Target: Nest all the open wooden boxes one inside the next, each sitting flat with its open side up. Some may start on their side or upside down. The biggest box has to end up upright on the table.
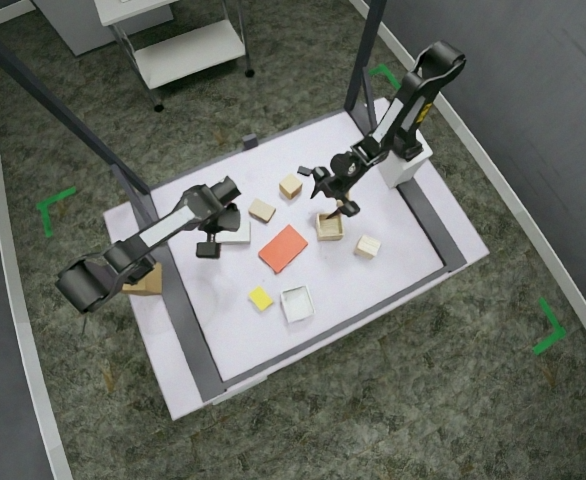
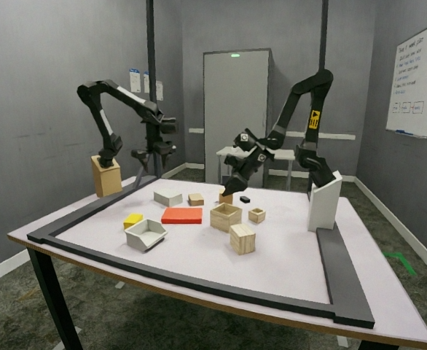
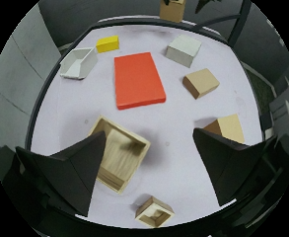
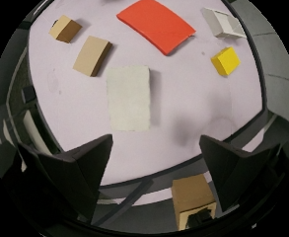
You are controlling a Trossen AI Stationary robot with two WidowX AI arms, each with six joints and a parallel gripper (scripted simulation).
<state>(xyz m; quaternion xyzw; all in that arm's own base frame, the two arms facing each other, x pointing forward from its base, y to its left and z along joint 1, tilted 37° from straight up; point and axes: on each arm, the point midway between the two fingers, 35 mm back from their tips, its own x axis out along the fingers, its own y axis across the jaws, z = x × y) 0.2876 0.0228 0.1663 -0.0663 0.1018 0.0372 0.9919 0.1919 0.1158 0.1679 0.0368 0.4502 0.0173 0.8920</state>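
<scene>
A: ok, exterior view, left to right. What's the right gripper (image 1: 215,237) (image 2: 154,169) (image 4: 158,139) up to?

B: Fingers nearly all the way open, nothing in them. It's above the table (image 1: 231,330) (image 2: 191,259) (image 3: 176,183) (image 4: 183,99), and its own camera shows the white block (image 1: 239,235) (image 2: 167,197) (image 3: 183,49) (image 4: 129,99) just past the tips. Red slab (image 1: 283,249) (image 2: 182,216) (image 3: 139,81) (image 4: 156,25) is farther out.

A: and the left gripper (image 1: 322,204) (image 2: 229,179) (image 3: 150,134)?

B: Also spread nearly full, holding zip. The bigger open wooden box (image 1: 329,237) (image 2: 219,222) (image 3: 116,150) is upright below the fingers, partly hidden by one in the wrist view. Contact? can't tell.

A: the little one?

B: Small open wooden box (image 2: 256,216) (image 3: 142,209), open side up, to the right of those fingers in the exterior view, apart from the bigger box, so not nested. Striped wooden piece (image 1: 367,246) (image 2: 242,239) is nearer the camera than the fingers; can't see an opening on it.
</scene>
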